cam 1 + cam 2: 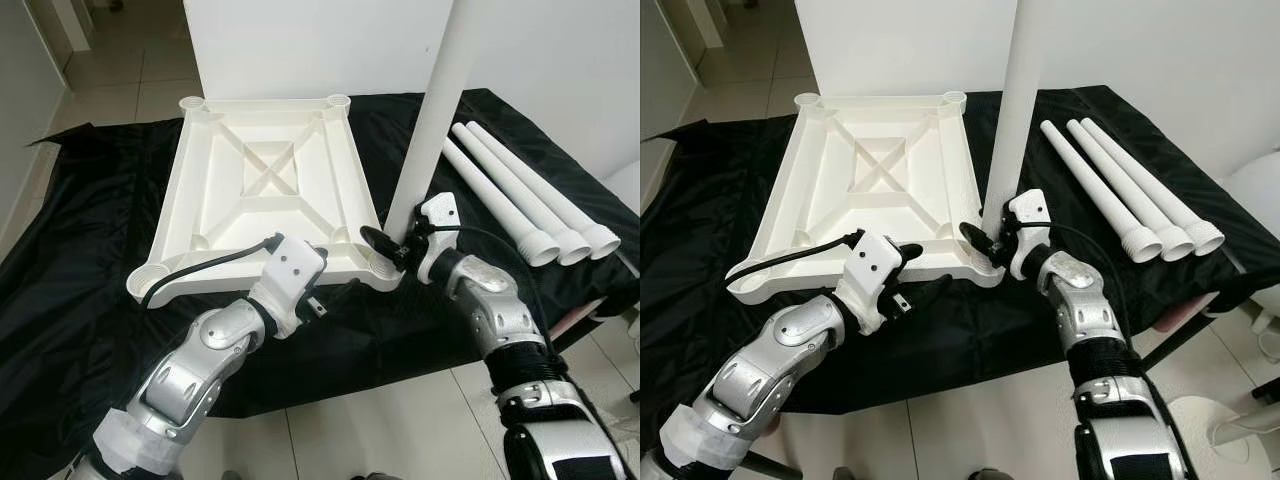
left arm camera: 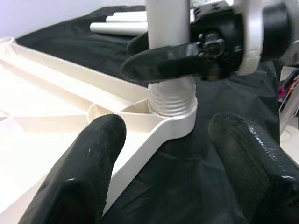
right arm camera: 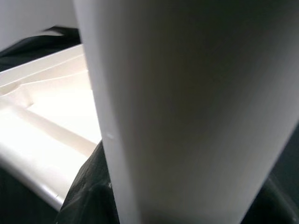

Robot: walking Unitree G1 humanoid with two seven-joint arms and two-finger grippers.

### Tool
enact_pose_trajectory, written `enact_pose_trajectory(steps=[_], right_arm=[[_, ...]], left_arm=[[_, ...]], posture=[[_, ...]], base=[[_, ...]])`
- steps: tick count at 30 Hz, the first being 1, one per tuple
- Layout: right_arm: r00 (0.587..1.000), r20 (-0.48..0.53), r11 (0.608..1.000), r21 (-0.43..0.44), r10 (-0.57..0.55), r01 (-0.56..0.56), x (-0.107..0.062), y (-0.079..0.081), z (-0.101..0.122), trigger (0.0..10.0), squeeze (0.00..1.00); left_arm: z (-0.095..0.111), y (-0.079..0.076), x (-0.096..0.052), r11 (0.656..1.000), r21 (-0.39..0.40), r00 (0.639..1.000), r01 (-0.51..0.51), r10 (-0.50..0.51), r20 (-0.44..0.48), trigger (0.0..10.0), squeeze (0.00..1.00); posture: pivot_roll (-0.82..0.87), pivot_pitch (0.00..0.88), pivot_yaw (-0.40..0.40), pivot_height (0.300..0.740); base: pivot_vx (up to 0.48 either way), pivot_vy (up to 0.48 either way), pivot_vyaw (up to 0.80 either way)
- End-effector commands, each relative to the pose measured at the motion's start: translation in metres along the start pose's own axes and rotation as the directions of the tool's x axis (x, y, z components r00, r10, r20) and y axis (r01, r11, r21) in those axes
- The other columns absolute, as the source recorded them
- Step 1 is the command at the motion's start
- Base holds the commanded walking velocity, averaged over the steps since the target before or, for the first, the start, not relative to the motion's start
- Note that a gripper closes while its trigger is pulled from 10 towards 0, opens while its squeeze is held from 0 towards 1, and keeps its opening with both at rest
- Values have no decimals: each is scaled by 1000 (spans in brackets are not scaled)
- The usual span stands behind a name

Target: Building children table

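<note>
Black cloth [image 1: 90,250] covers the work surface, with pale tiled floor [image 1: 380,420] below it at 6 o'clock and a white wall panel behind. On the cloth lies the white tabletop [image 1: 262,190], underside up, its crossed ribs showing and a round socket at each corner. 1 white leg [image 1: 432,110] stands upright in the socket at the tabletop's 4 o'clock corner, its threaded end seated in the collar. The right gripper [image 1: 392,245] is clamped around the base of that leg, fingers closed on it. The left gripper [image 2: 163,154], fingers spread apart and holding nothing, sits just beside the same corner at 7 o'clock. 3 spare legs [image 1: 520,200] lie side by side at 3 o'clock.
</note>
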State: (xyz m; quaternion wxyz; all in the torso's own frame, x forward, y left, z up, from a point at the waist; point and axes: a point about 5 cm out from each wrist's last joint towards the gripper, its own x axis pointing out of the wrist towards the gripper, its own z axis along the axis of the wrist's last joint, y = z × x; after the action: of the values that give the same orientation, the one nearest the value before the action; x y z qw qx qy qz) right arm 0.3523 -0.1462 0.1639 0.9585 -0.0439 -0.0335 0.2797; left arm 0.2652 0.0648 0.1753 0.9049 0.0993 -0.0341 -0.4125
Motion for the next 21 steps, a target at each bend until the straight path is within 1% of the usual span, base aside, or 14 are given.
enact_pose_trajectory(steps=[1, 3, 4, 7, 8, 10, 11, 12, 14, 15, 16, 18, 19, 21], right_arm=[[997, -69, 999, 35, -39, 41, -2, 5, -15, 10000, 0], [995, -63, 995, 57, -79, 83, -2, 13, -14, 10000, 0], [995, -63, 995, 57, -79, 83, -2, 13, -14, 10000, 0], [966, -71, 959, 119, -249, 257, -2, 25, -15, 10000, 0], [966, -71, 959, 119, -249, 257, -2, 25, -15, 10000, 0], [940, -90, 933, 123, -328, 337, -3, 32, -18, 10000, 0], [940, -90, 933, 123, -328, 337, -3, 32, -18, 10000, 0], [907, -98, 895, 146, -411, 421, -4, 42, -19, 10000, 0], [907, -98, 895, 146, -411, 421, -4, 42, -19, 10000, 0], [896, -101, 883, 154, -433, 444, -4, 45, -18, 10000, 0], [881, -101, 864, 174, -461, 472, -3, 52, -17, 10000, 0], [881, -101, 864, 174, -461, 472, -3, 52, -17, 10000, 0], [880, -92, 859, 194, -465, 474, -1, 58, -14, 10000, 0], [878, -77, 856, 196, -473, 478, -1, 61, -11, 10000, 0]], left_arm=[[1, -1, -1, 999, 22, 999, 50, -50, 0, 10000, 0], [1, -1, -1, 999, 23, 999, 46, -46, 4, 10000, 0], [1, -1, -1, 999, 23, 999, 46, -46, 4, 10000, 0], [0, -1, -2, 999, 35, 999, 35, -35, 6, 10000, 0], [0, -1, -2, 999, 35, 999, 35, -35, 6, 10000, 0], [0, 0, -2, 999, 35, 999, 32, -32, 8, 10000, 0], [0, 0, -2, 999, 35, 999, 32, -32, 8, 10000, 0], [0, 1, -2, 999, 28, 1000, 28, -29, 13, 10000, 0], [0, 1, -2, 999, 28, 1000, 28, -29, 13, 10000, 0], [0, 1, -2, 999, 27, 1000, 27, -28, 15, 10000, 0], [1, 2, -3, 999, 27, 999, 28, -28, 16, 10000, 0], [1, 2, -3, 999, 27, 999, 28, -28, 16, 10000, 0], [1, 4, -3, 999, 35, 999, 33, -34, 19, 10000, 0], [1, 6, -4, 999, 40, 999, 35, -36, 19, 10000, 0]], posture=[[-37, 76, 12, 740], [-37, 76, 11, 740], [-37, 76, 11, 740], [-33, 75, 7, 740], [-33, 75, 7, 740], [-33, 73, 4, 740], [-33, 73, 4, 740], [-31, 71, 2, 740], [-31, 71, 2, 740], [-31, 71, 2, 740], [-32, 67, 2, 740], [-32, 67, 2, 740], [-32, 64, 1, 740], [-31, 59, 2, 740]], base=[[0, 0, 0], [0, 0, 0], [0, 0, 0], [0, 0, 0], [0, 0, 0], [0, 0, 0], [0, 0, 0], [0, 0, 0], [0, 0, 0], [0, 0, 0], [0, 0, 0], [0, 0, 0], [0, 0, 0], [0, 0, 0]])
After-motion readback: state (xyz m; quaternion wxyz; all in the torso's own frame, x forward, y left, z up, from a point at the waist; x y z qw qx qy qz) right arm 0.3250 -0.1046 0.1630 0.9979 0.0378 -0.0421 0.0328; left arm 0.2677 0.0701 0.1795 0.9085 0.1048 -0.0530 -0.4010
